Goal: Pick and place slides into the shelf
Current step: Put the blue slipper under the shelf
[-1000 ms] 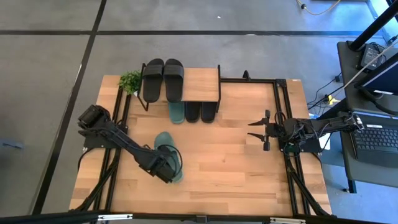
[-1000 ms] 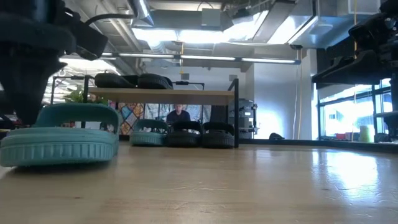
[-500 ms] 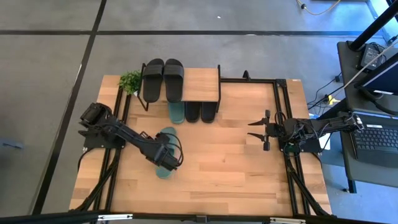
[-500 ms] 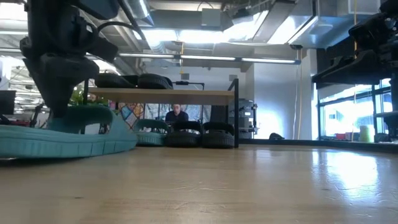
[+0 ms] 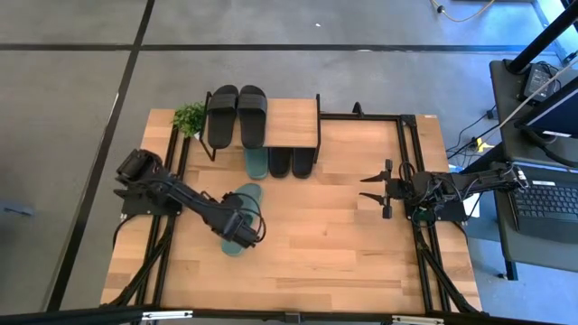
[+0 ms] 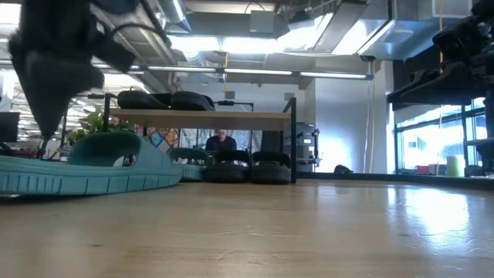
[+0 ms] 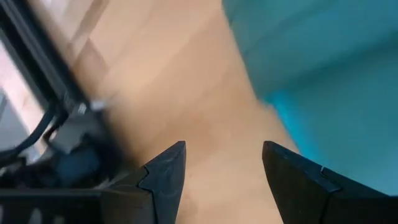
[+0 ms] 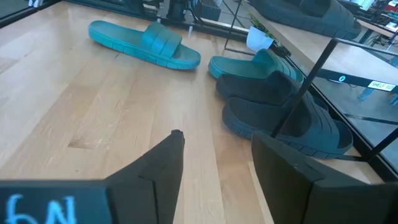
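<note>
High view: left end effector (image 5: 246, 226) half open, gripping nothing, above the loose teal slide (image 5: 239, 219), lower-left tabletop (image 5: 343, 244). Misaligned closing could shove it. Right end effector (image 5: 368, 191) released, idle.

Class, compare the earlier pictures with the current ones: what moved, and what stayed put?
The left pincer shifted back over the loose teal slide, which swung round on the table; the pincer is open, holding nothing. The right pincer, the shelf and its slides stayed as before.
</note>
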### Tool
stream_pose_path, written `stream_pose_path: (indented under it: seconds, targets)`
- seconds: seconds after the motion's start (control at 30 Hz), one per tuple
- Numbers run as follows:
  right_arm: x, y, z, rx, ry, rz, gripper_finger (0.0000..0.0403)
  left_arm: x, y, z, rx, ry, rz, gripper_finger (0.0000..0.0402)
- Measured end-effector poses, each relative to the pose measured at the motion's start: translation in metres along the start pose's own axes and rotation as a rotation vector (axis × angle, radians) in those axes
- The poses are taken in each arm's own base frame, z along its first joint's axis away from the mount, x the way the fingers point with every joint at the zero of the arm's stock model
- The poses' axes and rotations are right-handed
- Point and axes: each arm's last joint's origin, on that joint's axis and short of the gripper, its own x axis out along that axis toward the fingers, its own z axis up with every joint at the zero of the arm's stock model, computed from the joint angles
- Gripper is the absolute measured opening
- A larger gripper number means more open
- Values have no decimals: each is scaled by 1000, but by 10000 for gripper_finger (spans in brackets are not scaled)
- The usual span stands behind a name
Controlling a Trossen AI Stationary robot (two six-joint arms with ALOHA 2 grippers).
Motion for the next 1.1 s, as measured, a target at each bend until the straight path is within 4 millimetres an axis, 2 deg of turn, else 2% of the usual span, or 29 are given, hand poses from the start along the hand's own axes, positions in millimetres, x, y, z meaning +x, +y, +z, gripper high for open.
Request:
stream_pose_path:
  seconds: [0.13, 0.33, 0.4, 0.5, 0.63, 0.8, 1.1]
  targets:
    - [0, 0, 0, 1, 0, 0, 188, -23, 0, -7, 6, -23, -10, 204]
    - [0, 0, 0, 0, 0, 0, 188, -67, -16, -4, 153, -326, -203, 204]
    - [0, 0, 0, 0, -1, 0, 188, -77, -23, 0, 239, -421, -259, 204]
    - [0, 0, 0, 0, -1, 0, 188, -81, -33, 10, 349, -517, -316, 204]
    - [0, 0, 0, 3, -1, 0, 188, -73, -41, 26, 437, -570, -353, 204]
    - [0, 0, -1, 0, 15, 2, 188, -55, -47, 42, 504, -539, -413, 204]
    - [0, 0, -2, -2, 23, 4, 188, -16, -53, 50, 600, -478, -509, 204]
